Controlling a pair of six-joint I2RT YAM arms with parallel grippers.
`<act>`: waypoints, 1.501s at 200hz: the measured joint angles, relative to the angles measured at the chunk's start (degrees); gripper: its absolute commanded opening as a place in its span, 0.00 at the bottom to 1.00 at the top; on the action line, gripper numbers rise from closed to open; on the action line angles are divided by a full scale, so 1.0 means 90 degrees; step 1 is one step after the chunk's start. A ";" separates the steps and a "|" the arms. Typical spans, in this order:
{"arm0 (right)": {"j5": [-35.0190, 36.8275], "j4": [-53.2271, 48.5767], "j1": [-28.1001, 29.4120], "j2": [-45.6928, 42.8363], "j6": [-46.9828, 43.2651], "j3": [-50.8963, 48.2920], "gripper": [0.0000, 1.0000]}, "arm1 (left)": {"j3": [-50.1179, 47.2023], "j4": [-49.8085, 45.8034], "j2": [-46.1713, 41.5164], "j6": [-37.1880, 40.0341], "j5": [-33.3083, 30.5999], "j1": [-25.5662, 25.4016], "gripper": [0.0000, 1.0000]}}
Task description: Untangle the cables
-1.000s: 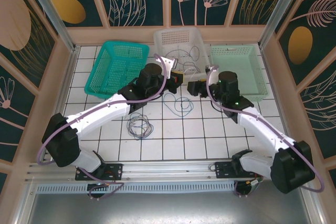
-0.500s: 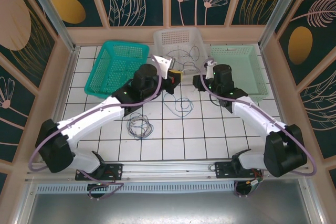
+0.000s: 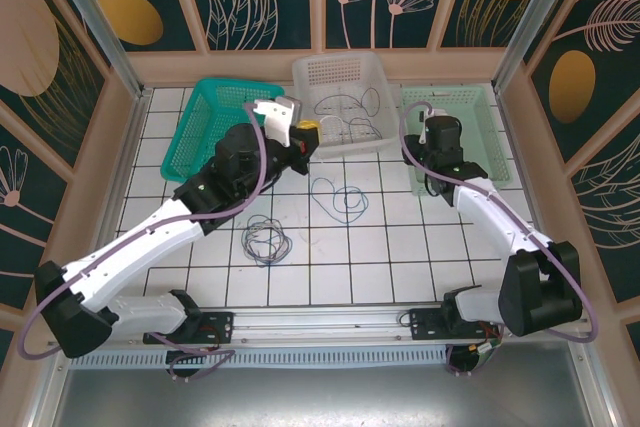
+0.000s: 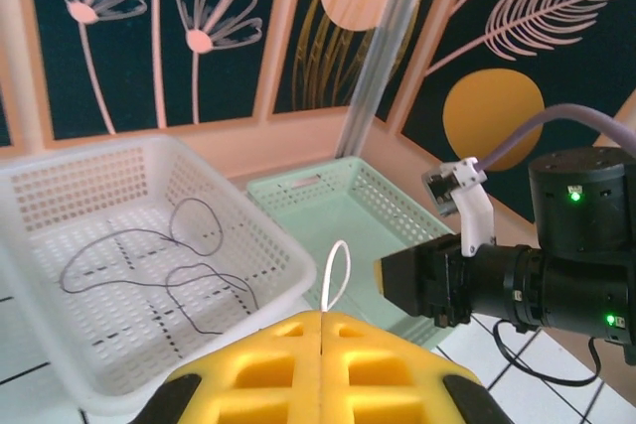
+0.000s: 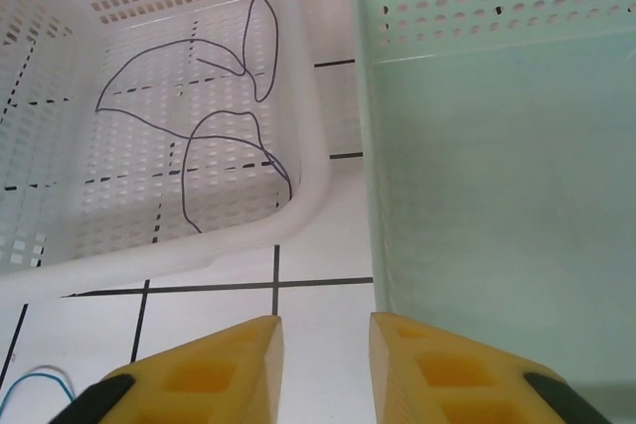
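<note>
Between left hand's (image 4: 323, 323) yellow pads (image 4: 263, 369), pale cable (image 4: 339, 273) loops.

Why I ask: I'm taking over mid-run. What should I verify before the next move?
1. Jaws of the left gripper shut on the pale cable: ok.
2. Jaws of the right gripper apart, holding nothing: ok.
3. The dark cable lies inside the white basket: ok.
4. The pale cable is free of the other cables: cannot tell.
5. The blue cable and the dark grey coil lie apart on the table: ok.
</note>
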 measured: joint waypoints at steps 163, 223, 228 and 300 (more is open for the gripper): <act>-0.1379 0.0588 0.1047 -0.0325 0.0398 -0.0959 0.53 | 0.1115 -0.0559 0.0146 0.1078 -0.1919 0.1649 0.05; -0.1639 0.0631 0.1428 0.0296 0.0401 -0.1154 0.60 | 0.1107 -0.0648 0.0359 0.1428 -0.2705 0.2487 0.05; -0.1649 0.0627 0.1455 0.0304 0.0401 -0.1154 0.60 | 0.1022 -0.0648 0.0406 0.1426 -0.2701 0.2608 0.05; -0.1557 0.0481 0.1644 0.0330 0.0403 -0.1154 0.60 | -0.0041 -0.0731 0.1511 0.1037 -0.2385 0.3417 0.17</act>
